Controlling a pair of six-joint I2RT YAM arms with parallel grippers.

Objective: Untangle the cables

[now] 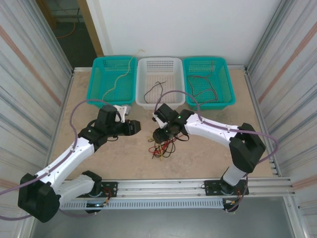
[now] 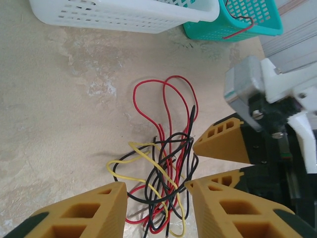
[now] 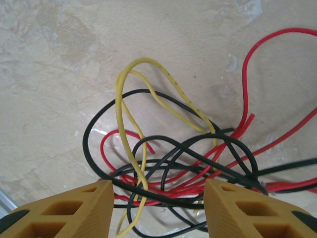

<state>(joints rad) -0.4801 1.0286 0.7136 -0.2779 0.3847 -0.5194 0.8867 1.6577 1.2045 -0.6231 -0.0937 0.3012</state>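
Red-black-yellow cables (image 1: 161, 148): tangled heap, bare table (image 1: 161, 169) at 6 o'clock.
Left gripper (image 2: 154, 186): fingers apart.
Right gripper (image 3: 157, 183): fingers apart.

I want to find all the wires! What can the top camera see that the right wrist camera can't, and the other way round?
From above: a left teal basket with a tan wire, a white basket, a right teal basket with red wires, and the left arm and right arm. Right wrist, close up: the yellow loop and the right tool's open fingers. Both: the red, black and yellow tangle on the table.
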